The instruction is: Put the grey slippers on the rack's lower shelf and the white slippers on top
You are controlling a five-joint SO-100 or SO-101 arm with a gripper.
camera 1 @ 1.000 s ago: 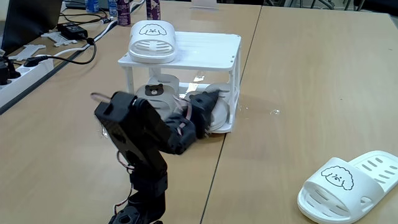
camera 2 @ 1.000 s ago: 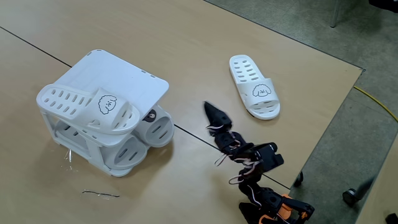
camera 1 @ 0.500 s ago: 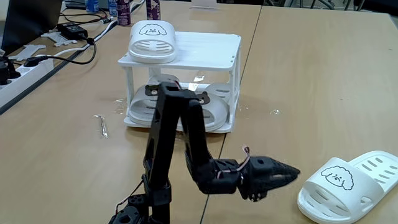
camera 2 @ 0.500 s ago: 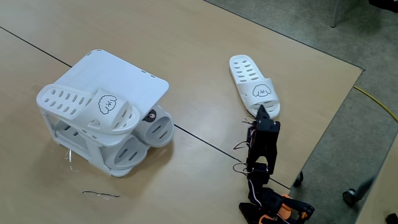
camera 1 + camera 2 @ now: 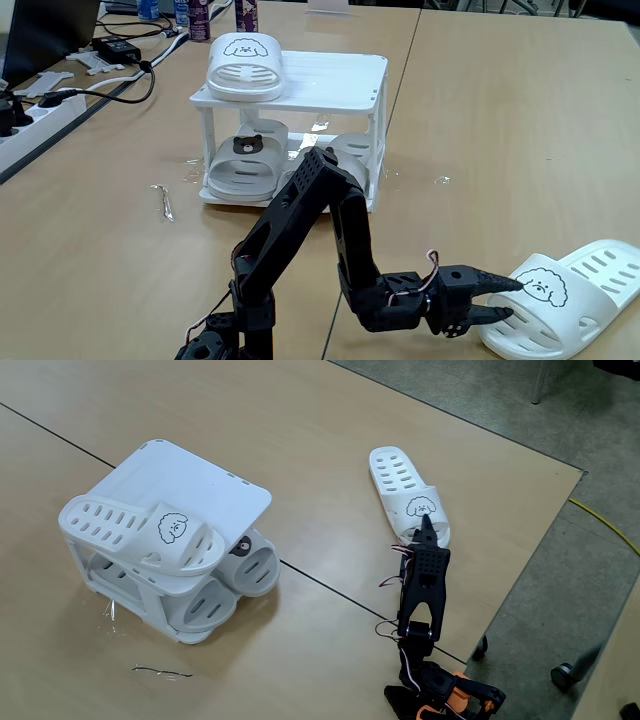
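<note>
One white slipper (image 5: pixel 562 296) is lying loose at the lower right of a fixed view, and the gripper (image 5: pixel 508 298) is reaching its strap end, fingers parted around the toe opening, holding nothing. Judged step: the grasp of the last slipper; next, closing on the strap and lifting to the top (image 5: pixel 330 78). Farther back, at upper centre, the rack (image 5: pixel 376 130) is carrying the other white slipper (image 5: pixel 243 66) on the left of its top, with the grey slippers (image 5: pixel 243 163) below. Nothing is blocking the free right half. A power strip (image 5: pixel 40 112) and cables are lying at the far left.
</note>
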